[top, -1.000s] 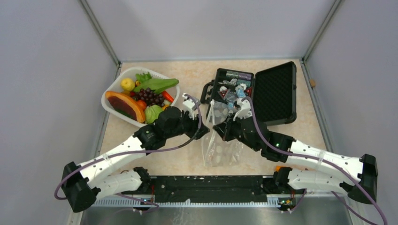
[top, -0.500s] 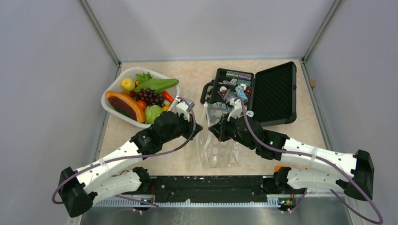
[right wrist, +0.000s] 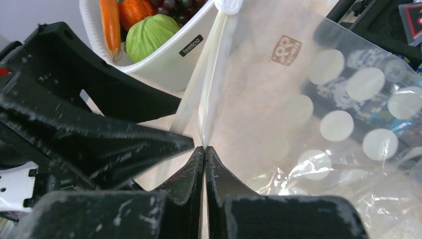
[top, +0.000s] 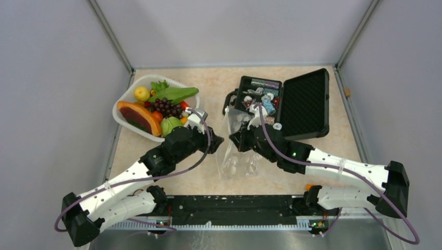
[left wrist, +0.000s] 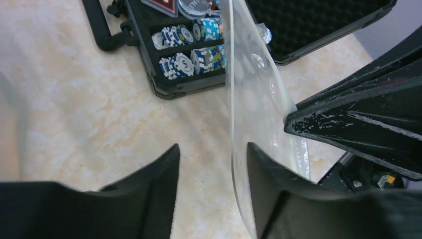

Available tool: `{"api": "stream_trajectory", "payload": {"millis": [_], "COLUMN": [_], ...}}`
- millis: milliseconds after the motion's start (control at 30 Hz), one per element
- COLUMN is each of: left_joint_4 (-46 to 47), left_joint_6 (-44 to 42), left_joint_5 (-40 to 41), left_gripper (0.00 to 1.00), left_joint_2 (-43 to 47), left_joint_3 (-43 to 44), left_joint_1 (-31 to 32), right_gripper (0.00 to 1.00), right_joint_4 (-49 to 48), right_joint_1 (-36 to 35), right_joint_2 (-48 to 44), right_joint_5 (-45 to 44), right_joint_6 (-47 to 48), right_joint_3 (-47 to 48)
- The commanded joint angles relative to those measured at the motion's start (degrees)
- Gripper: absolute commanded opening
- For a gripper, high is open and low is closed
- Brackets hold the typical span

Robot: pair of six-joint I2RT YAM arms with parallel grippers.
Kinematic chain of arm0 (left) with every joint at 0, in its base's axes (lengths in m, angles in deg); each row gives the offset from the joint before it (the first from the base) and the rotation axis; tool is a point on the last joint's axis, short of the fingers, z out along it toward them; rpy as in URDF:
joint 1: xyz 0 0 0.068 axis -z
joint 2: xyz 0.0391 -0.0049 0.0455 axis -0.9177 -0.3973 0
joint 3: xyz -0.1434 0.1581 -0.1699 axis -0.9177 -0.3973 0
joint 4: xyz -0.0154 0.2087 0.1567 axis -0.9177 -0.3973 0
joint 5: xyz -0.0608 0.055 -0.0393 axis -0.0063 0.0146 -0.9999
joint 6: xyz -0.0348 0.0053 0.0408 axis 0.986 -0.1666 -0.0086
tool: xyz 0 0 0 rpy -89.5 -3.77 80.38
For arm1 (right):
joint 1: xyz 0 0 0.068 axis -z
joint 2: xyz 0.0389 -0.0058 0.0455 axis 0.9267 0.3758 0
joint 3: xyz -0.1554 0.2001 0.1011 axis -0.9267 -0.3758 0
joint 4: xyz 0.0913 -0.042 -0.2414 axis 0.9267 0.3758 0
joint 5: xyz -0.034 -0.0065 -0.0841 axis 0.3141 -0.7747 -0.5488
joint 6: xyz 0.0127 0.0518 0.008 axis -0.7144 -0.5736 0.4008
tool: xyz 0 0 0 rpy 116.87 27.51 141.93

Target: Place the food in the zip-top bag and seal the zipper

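The right gripper [right wrist: 204,152] pinches the zipper [right wrist: 213,74] of the zip-top bag [right wrist: 323,94], which we now find drawn closer to the left gripper [left wrist: 211,174]; its jaws have parted again, straddling the bag lip unclamped; the food [top: 156,107] waits beyond, in the white basket [right wrist: 166,59].

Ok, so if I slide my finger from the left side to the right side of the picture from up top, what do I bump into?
white basket → left hand → zip-top bag → black case
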Motion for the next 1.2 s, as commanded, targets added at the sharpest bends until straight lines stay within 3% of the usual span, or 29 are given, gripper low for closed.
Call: {"api": "stream_trajectory", "payload": {"millis": [0, 67, 167, 533, 667, 767, 833, 933, 967, 1167], "left_joint_4": [2.17, 1.75, 2.18, 5.59, 6.48, 5.62, 6.35, 7.75, 8.36, 11.0], "left_joint_6": [-0.08, 0.27, -0.1, -1.08, -1.41, -0.96, -0.61, -0.16, -0.19, 0.68], "left_joint_5": [1.31, 1.01, 0.66, -5.9, -7.53, -7.43, -7.56, -8.54, -8.96, -10.28], "left_gripper": [0.62, 0.75, 0.76, 0.23, 0.19, 0.12, 0.04, 0.0, 0.0, 0.0], "left_joint_2": [-1.01, -1.55, -2.44, -2.71, -5.16, -6.5, -6.28, -5.47, -5.28, -4.66], "left_joint_3": [0.48, 0.47, -0.05, -2.05, -0.04, 1.5, 1.14, 1.11, 1.15, 1.55], "left_joint_1": [0.01, 0.06, -0.03, -1.76, -1.85, -1.9, -1.89, -1.9, -1.92, -1.84], "right_gripper": [0.0, 0.0, 0.0, 0.0, 0.0, 0.02, 0.1, 0.43, 0.49, 0.6], "right_joint_4": [-3.2, -3.0, -3.21, -2.13, -1.96, -2.02, -0.96, 1.44, 2.21, 4.78], "right_joint_1": [0.4, 0.42, 0.75, 4.51, 4.49, 4.51, 4.49, 4.5, 4.49, 4.5], "right_joint_2": [0.84, 1.15, 1.31, 0.71, 0.36, -0.58, -1.12, -2.17, -2.73, -5.81], "right_joint_5": [-4.51, -6.15, -6.39, -1.39, 1.27, 1.94, 2.3, 2.68, 2.74, 2.73], "right_joint_6": [2.0, 2.43, 2.77, 2.42, 1.47, 0.97, 0.94, 0.1, -0.31, -2.83], "right_joint_3": [3.84, 4.12, 3.91, 4.23, 4.15, 3.58, 3.63, 4.37, 4.46, 4.93]}}
